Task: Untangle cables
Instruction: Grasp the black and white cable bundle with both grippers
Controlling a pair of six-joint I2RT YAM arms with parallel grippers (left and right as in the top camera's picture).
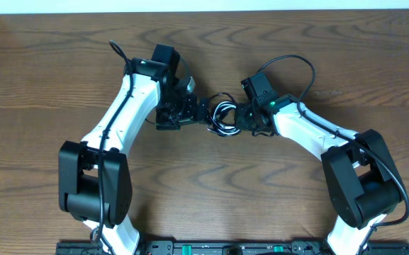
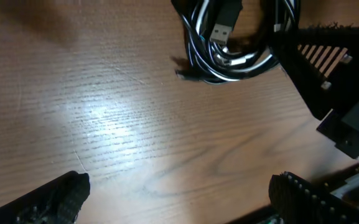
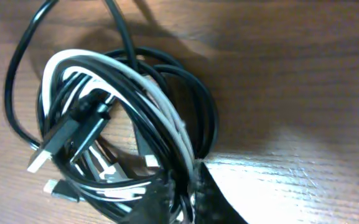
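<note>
The cables form one tangled black-and-white bundle [image 1: 223, 117] on the wooden table between my two grippers. In the right wrist view the bundle [image 3: 114, 124] fills the left half, with USB plugs inside the coil. My right gripper [image 3: 188, 196] is shut on the bundle's strands at its lower edge. In the left wrist view the bundle [image 2: 232, 43] lies at the top, well ahead of my left gripper [image 2: 179, 196], which is open and empty over bare wood. In the overhead view the left gripper [image 1: 198, 113] is just left of the bundle and the right gripper [image 1: 241, 120] is at its right side.
The wooden table [image 1: 211, 184] stretches all round. The right gripper's black body [image 2: 335, 81] shows at the right of the left wrist view. Both arm bases stand at the table's front edge.
</note>
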